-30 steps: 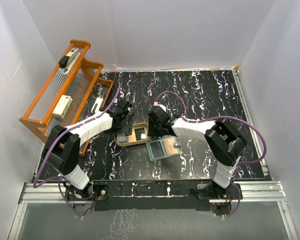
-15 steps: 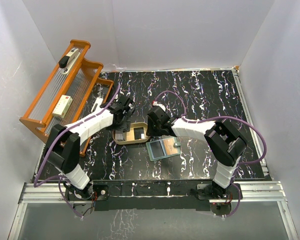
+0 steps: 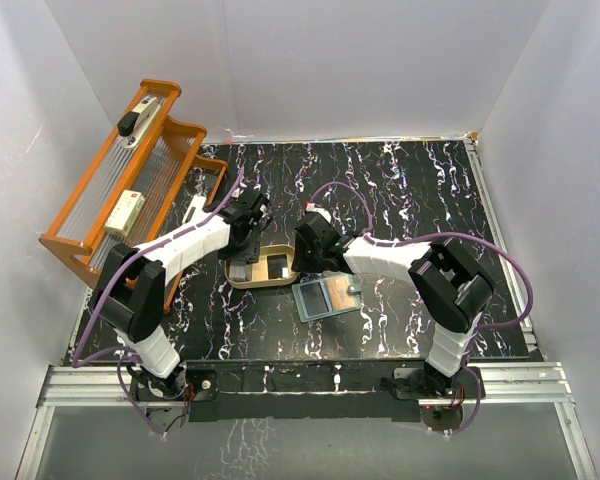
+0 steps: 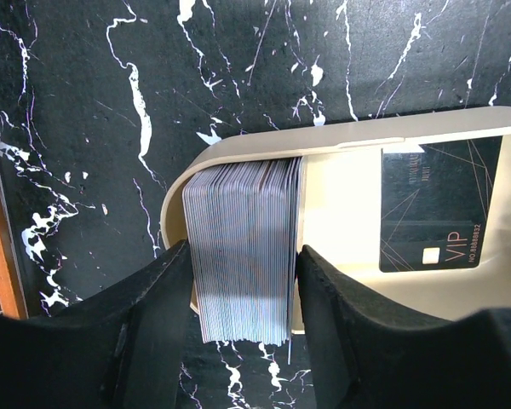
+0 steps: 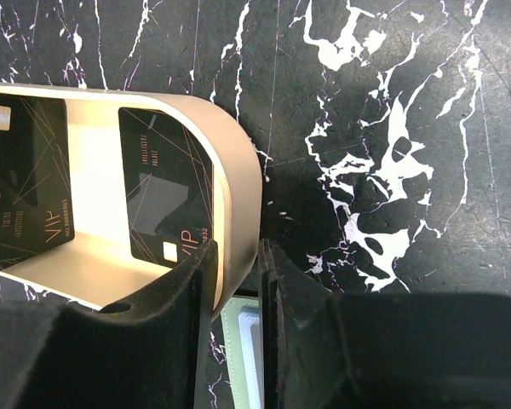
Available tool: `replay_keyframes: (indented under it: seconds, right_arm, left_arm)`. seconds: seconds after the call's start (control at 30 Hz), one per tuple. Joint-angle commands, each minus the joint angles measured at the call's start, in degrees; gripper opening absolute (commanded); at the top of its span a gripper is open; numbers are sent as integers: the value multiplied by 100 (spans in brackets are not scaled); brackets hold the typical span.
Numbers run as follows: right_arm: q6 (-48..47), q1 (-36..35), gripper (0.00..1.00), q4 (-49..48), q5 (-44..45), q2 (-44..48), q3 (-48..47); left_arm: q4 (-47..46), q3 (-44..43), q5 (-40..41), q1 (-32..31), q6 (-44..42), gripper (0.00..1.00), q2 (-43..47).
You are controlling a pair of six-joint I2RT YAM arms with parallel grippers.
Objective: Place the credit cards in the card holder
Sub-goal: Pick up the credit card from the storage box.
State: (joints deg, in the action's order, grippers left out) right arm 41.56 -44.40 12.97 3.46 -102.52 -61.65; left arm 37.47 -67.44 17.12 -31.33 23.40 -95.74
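A tan oval dish (image 3: 280, 281) sits mid-table. At its left end a thick stack of credit cards (image 4: 243, 247) stands on edge, and my left gripper (image 4: 243, 256) is shut on it, one finger against each side. One black VIP card (image 4: 434, 204) lies flat on the dish floor, also seen in the right wrist view as a black card (image 5: 166, 183). My right gripper (image 5: 237, 264) is shut on the dish's right end wall (image 5: 238, 213). The card holder (image 3: 325, 297) lies open just in front of the dish, teal inside, its pale edge (image 5: 247, 341) under the right fingers.
An orange wooden rack (image 3: 130, 180) with small items stands at the back left, close to my left arm. White walls enclose the black marbled table (image 3: 420, 190). The arms' metal base rail (image 3: 300, 380) runs along the near edge.
The left jaws have closed in from wide open onto the sides of the card stack. The left wrist shifted slightly. The right gripper has kept its hold on the dish.
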Motion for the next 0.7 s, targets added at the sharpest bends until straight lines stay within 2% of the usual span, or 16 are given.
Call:
replay_keyframes:
  seconds: [0.0,0.23,0.33,0.43,0.67]
  right_arm:
    - [-40,23,23,19,114,234,100]
    - [-47,27,23,21,101,233,74]
    - [-43,23,23,19,89,232,82]
    - [-50,21,23,21,99,239,87]
    - [-52,28,23,13,87,241,87]
  left_arm:
    - [399,-272,512,65,-170,43,0]
    - [480,-353,731,55,-186,55,-13]
    - [472,-349,759,57,-195,58,-44]
    - [448,-332,745,55,-203,56,-59]
    - [445,-383,671,37,-219,45,-94]
